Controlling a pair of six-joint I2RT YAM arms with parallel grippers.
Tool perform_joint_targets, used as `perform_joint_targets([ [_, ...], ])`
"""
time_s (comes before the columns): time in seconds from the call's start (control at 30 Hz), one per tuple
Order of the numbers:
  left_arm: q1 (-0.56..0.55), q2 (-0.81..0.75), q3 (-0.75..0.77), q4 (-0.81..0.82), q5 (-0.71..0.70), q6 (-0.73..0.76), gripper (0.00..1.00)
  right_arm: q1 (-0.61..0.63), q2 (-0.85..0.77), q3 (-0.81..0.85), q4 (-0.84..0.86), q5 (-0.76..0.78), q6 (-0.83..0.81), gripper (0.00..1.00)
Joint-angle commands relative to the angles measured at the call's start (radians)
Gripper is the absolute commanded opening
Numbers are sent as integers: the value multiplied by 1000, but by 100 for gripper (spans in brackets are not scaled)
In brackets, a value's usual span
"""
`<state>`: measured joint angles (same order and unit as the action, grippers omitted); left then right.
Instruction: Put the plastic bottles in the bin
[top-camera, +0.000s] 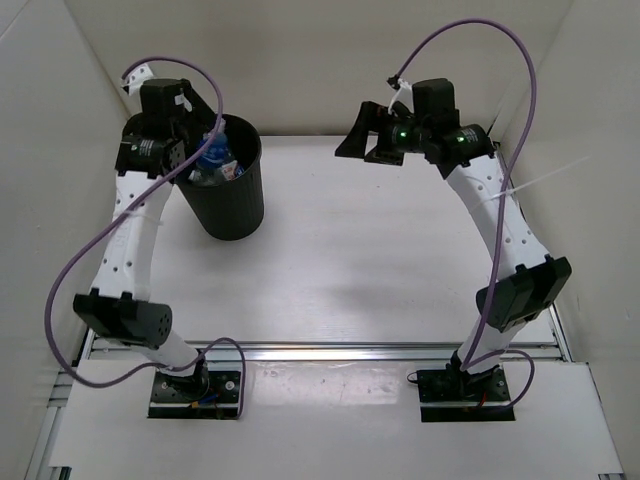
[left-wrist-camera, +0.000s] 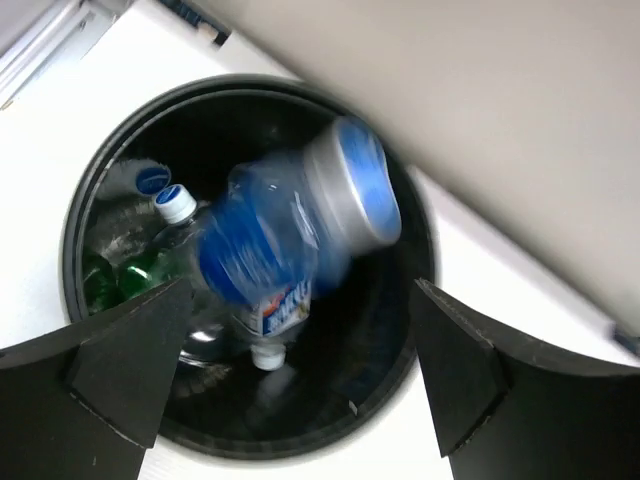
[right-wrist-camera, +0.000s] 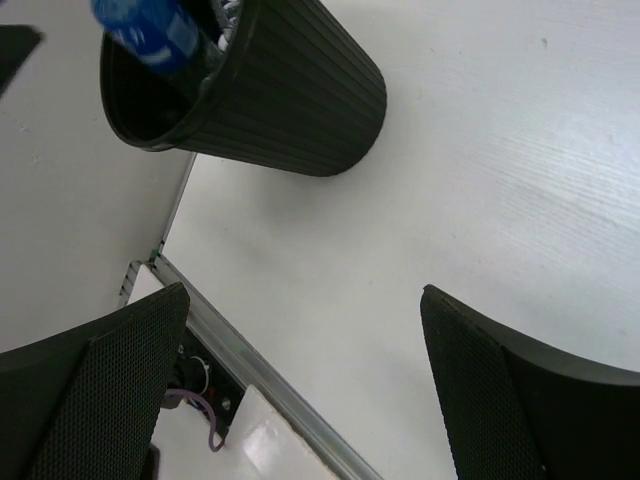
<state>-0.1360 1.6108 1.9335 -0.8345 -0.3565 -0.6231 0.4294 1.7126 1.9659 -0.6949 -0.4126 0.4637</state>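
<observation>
Below parted left fingers (left-wrist-camera: 110, 380), blue-labelled bottle (left-wrist-camera: 290, 240) (blurred) over the bin (left-wrist-camera: 365, 335).

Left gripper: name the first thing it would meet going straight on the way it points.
Probably the blue-labelled bottle, blurred and cap-up in the mouth of the bin; depth is unclear.

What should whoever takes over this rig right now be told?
Left gripper: open, over the bin.
Right gripper: open, empty, above the table.
Blue-label bottle: blurred, cap up in the bin's mouth, touching neither finger.
Green bottle and a white-capped clear bottle lie inside; a blue cap beside them may be the fourth.
Done: no bottle shows outside the bin.
Left: confirm the count, retract both arms.
</observation>
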Motion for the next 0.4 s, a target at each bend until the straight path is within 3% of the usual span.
perform_joint_targets([
  [0.0, -8, -218, 4, 21, -22, -29, 100, -58, -31, 53, -109, -18, 18, 100],
  [0.13, -8, -467, -307, 21, -74, -29, 100, -118, -48, 15, -153, -74, 30, 100],
  [0.23, -8, -690, -601, 12, -249, -15, 100, -167, -117, -82, -153, -35, 30, 100],
  [0.27, -8, -782, -664, 12, -377, -15, 100, -199, -131, -100, -153, -35, 30, 100],
  [0.37, -8, -880, -849, 12, -641, -52, 100, -262, -183, -170, -153, 13, 21, 100],
])
